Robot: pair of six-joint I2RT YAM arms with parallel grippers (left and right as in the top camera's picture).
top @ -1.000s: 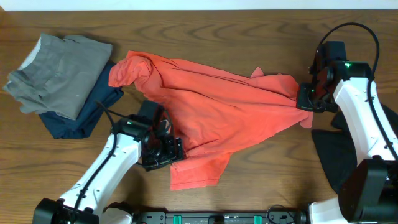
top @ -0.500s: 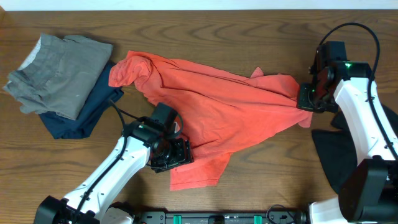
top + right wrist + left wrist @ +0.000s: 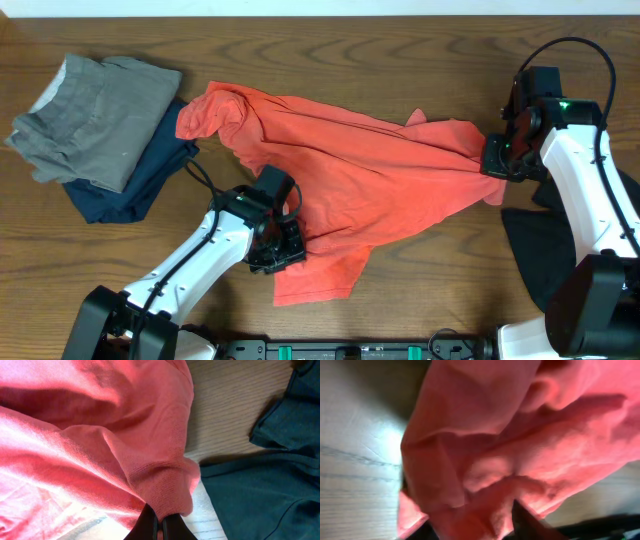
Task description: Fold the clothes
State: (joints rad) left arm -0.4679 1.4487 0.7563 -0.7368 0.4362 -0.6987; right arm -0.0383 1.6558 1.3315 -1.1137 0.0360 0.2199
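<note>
The coral-red T-shirt (image 3: pixel 350 175) lies crumpled across the middle of the table, with no print showing. My right gripper (image 3: pixel 497 160) is shut on the shirt's right end, and the pinched cloth (image 3: pixel 165 495) hangs down from its fingertips (image 3: pixel 159 527). My left gripper (image 3: pixel 278 248) is at the shirt's lower left edge. In the left wrist view its fingers (image 3: pixel 475 527) stand apart with a fold of red cloth (image 3: pixel 490 460) between them. A black garment (image 3: pixel 530 250) lies at the right, next to my right gripper. It looks dark teal in the right wrist view (image 3: pixel 265 475).
A folded grey garment (image 3: pixel 90 115) lies on a navy garment (image 3: pixel 140 180) at the back left. Bare wooden table (image 3: pixel 420 290) shows in front of the shirt. A cable loops above the right arm (image 3: pixel 580 60).
My left gripper has moved right, onto the shirt's lower left edge, and cloth now sits between its fingers. The right gripper has held its grip and barely moved.
</note>
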